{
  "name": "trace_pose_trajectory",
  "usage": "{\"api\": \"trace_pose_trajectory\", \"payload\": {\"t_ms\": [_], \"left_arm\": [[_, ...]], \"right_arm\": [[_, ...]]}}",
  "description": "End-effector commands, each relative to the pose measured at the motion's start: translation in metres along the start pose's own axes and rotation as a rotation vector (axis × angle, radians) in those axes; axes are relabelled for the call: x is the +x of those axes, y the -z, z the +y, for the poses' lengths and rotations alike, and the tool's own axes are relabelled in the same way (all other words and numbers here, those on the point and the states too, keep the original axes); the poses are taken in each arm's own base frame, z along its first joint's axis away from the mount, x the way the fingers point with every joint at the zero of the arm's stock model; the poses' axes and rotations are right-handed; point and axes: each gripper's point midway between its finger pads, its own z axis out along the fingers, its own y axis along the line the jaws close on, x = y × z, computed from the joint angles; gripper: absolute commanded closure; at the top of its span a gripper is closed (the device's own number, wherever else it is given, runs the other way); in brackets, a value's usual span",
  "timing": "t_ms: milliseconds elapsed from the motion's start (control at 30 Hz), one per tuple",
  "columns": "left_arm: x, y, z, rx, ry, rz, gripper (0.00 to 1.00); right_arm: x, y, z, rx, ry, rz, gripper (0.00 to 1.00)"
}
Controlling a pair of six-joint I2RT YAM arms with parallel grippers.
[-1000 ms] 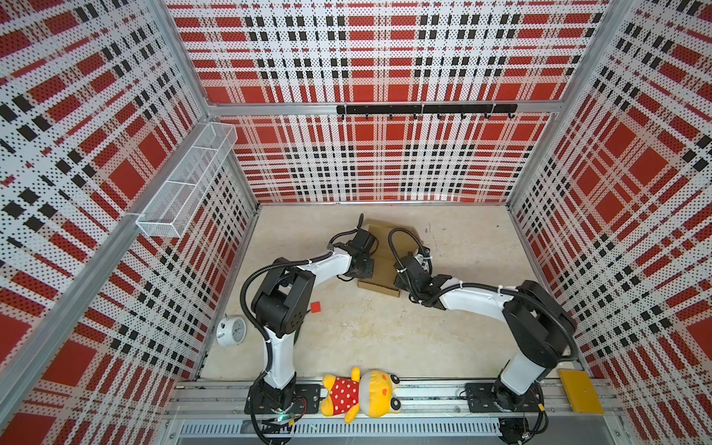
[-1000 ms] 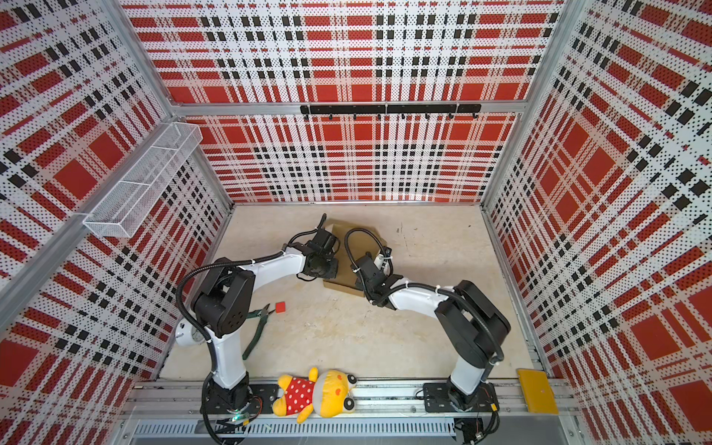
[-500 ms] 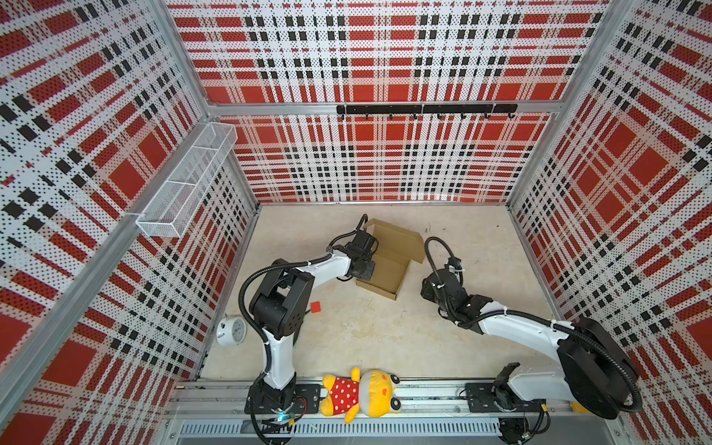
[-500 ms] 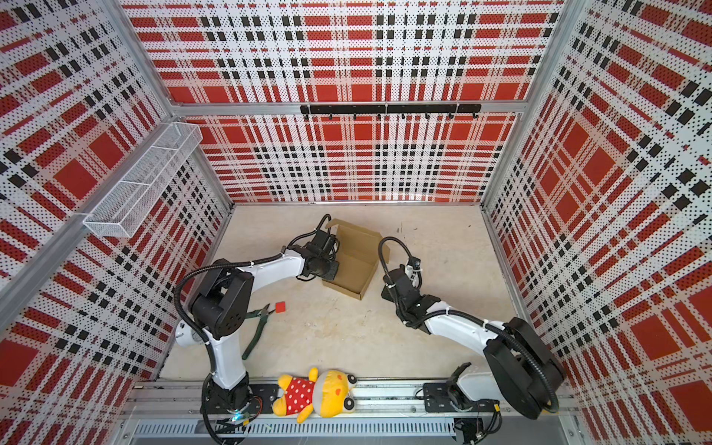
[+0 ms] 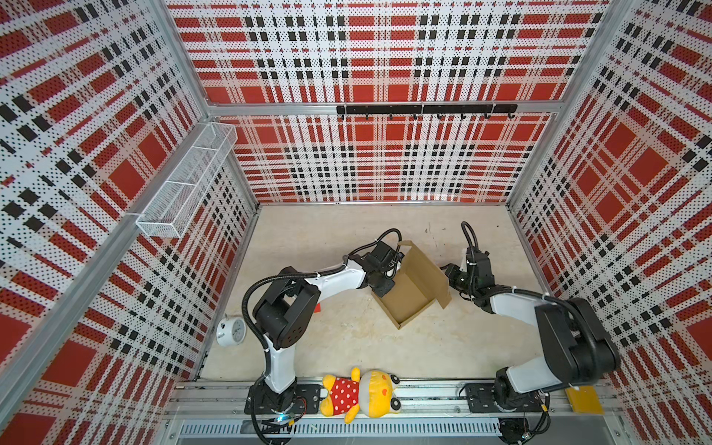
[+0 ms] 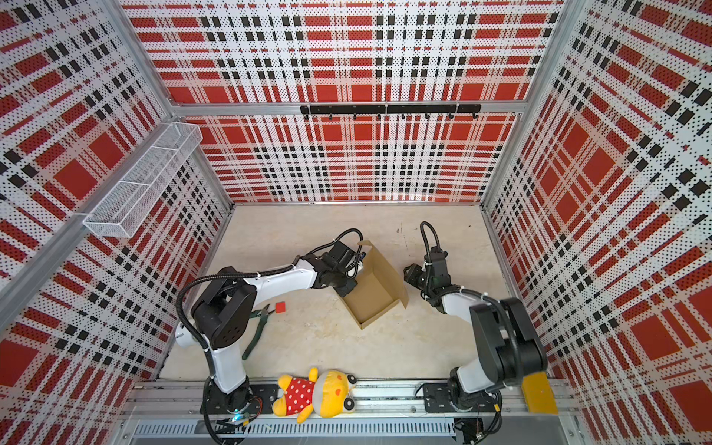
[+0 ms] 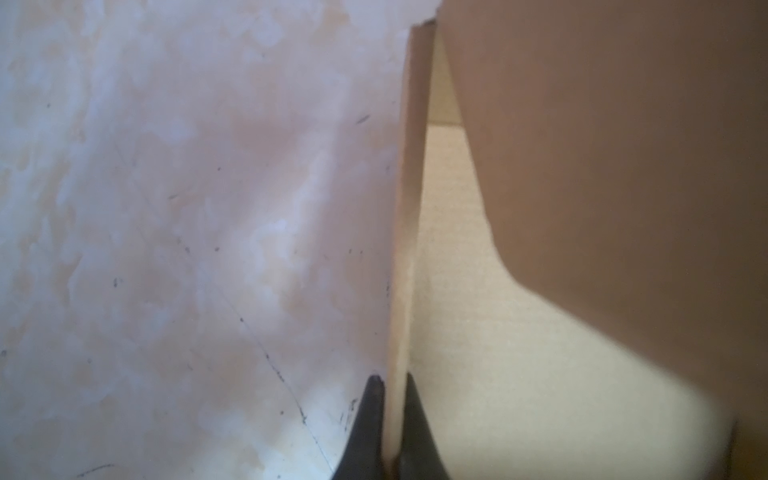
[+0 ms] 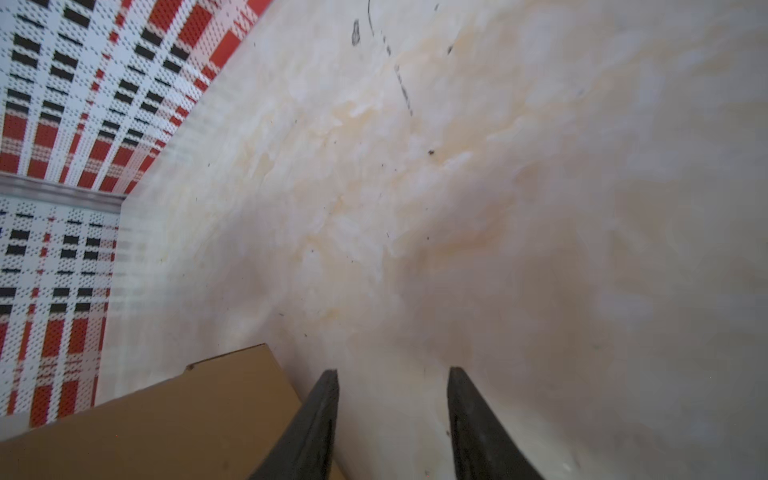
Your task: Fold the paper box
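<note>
Brown paper box: mid-table, an open tray with its lid standing up at a tilt, not yet closed.
Left gripper: pinched on the tray's thin side wall, one finger outside and one inside.
Right gripper: jaws partly apart, nothing between them but bare table.
Lid from right gripper: just beside it, toward the left arm, with its outer face turned to that gripper.
Lid hinge: runs diagonally in both top views, its near end toward the right arm.
Nearer arm: the right, so it is probably the one to push the lid down while the left steadies the tray.
</note>
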Motion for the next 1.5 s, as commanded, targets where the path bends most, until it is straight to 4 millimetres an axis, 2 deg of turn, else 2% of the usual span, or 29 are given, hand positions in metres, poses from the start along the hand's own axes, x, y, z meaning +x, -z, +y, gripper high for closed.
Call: {"api": "trace_pose_trajectory", "payload": {"t_ms": [0, 100, 200, 367, 767, 867, 1067, 1167, 1300, 1467], "left_arm": [[0.005, -0.006, 0.001, -0.013, -0.056, 0.053, 0.96], [0.0, -0.008, 0.0, -0.015, -0.072, 0.05, 0.95], [0.0, -0.015, -0.001, -0.021, -0.07, 0.073, 0.88], [-0.005, -0.019, -0.003, -0.018, -0.068, 0.074, 0.81], [-0.01, -0.035, -0.008, -0.004, -0.058, 0.11, 0.66], [-0.011, -0.037, -0.01, 0.008, -0.054, 0.1, 0.67], [-0.012, -0.035, -0.012, 0.022, -0.046, 0.108, 0.91], [-0.011, -0.036, -0.012, 0.018, -0.047, 0.103, 0.98], [-0.014, -0.028, -0.009, 0.003, -0.036, 0.099, 0.97], [-0.015, -0.023, 0.008, -0.042, 0.027, 0.086, 0.84]], "right_arm": [[0.001, -0.015, 0.044, -0.249, 0.028, 0.066, 0.59], [0.013, -0.026, 0.044, -0.311, -0.026, 0.101, 0.62], [0.024, -0.034, 0.04, -0.338, -0.063, 0.129, 0.64], [0.034, -0.035, 0.045, -0.381, -0.074, 0.159, 0.66], [0.046, -0.042, 0.045, -0.387, -0.086, 0.195, 0.68], [0.047, -0.043, 0.044, -0.387, -0.082, 0.196, 0.68], [0.046, -0.043, 0.047, -0.391, -0.08, 0.201, 0.69], [0.045, -0.043, 0.046, -0.377, -0.065, 0.199, 0.69], [0.042, -0.04, 0.049, -0.382, -0.061, 0.195, 0.68], [0.023, -0.026, 0.037, -0.345, -0.066, 0.148, 0.63]]}}
